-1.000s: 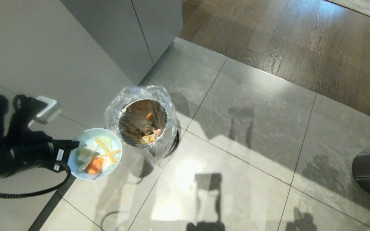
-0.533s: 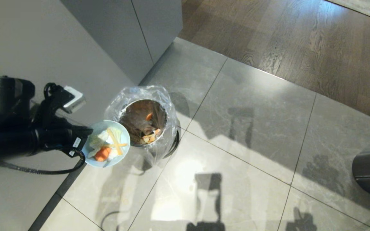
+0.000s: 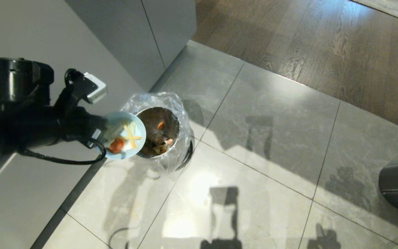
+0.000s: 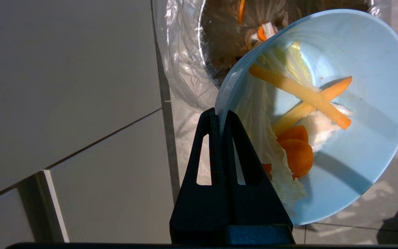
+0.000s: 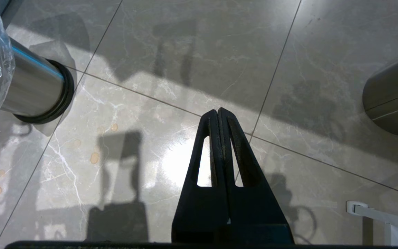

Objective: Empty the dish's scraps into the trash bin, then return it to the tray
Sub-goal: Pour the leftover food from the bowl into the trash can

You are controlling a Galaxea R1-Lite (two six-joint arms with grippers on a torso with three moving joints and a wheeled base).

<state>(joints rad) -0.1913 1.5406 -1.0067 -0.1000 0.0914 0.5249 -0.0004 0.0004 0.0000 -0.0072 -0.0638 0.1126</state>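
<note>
Head view looks steeply down from high up, taking in the tiled floor [image 3: 254, 166] with the trash bin [image 3: 157, 129] left of centre. Left wrist view sits close behind the left gripper [image 4: 220, 116], facing the dish [image 4: 358, 145] and the same bin's mouth. Right wrist view aims down past the right gripper [image 5: 218, 112] at the floor, sharing the bin's side [image 5: 29, 90].

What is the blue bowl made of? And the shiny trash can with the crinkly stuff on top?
The blue bowl looks like thin, smooth plastic: light glows through its rim where the left pincer pinches it, though glazed ceramic can't be ruled out. The trash can looks like brushed steel, with mirror-like streaks on its side. The crinkly stuff is a clear plastic bag liner, wrinkled and see-through.
</note>
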